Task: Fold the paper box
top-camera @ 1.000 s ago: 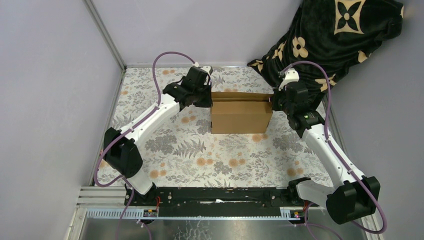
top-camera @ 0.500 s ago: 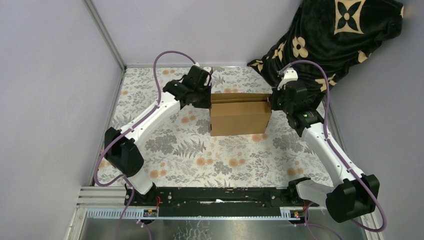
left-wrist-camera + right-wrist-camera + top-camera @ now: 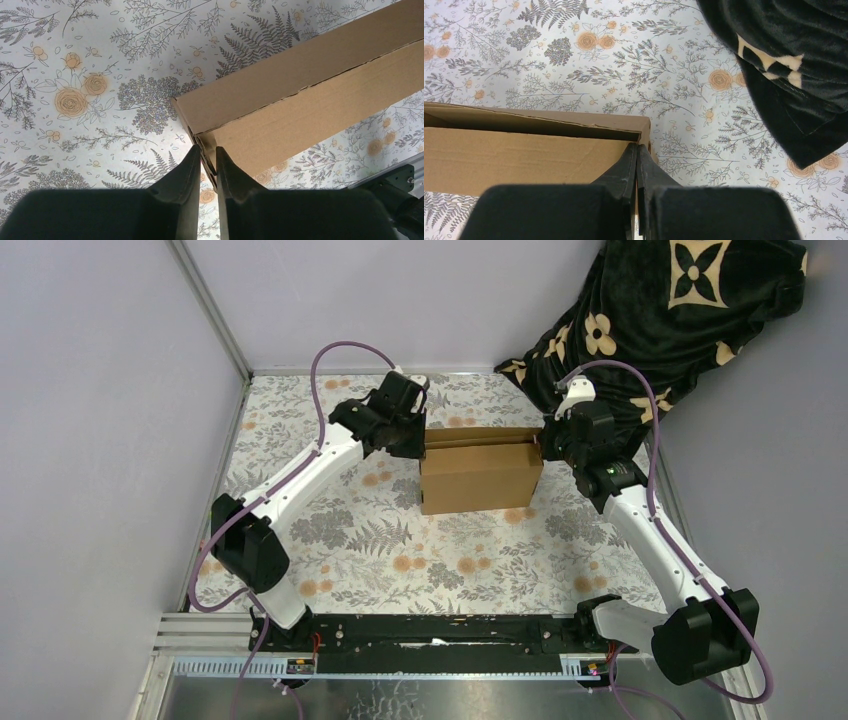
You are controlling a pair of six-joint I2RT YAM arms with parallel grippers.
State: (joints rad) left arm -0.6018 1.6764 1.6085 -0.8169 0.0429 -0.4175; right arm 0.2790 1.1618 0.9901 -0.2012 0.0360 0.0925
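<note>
The paper box (image 3: 481, 478) is brown corrugated cardboard, standing folded up as a box at the back middle of the floral mat, with its lid panel lying over the top. My left gripper (image 3: 418, 443) is at its left end. In the left wrist view the left gripper (image 3: 208, 150) is shut on the edge of the end wall at the corner of the box (image 3: 300, 95). My right gripper (image 3: 547, 447) is at the right end. In the right wrist view the right gripper (image 3: 637, 146) is closed tight at the right end wall of the box (image 3: 524, 150).
A black cloth with cream flower marks (image 3: 660, 310) is heaped at the back right, close behind the right gripper, and also shows in the right wrist view (image 3: 794, 65). Grey walls enclose the floral mat (image 3: 400, 550) on the left, back and right.
Almost nothing. Both grippers stay at the ends of the box, and the box has shifted very slightly to the left.
</note>
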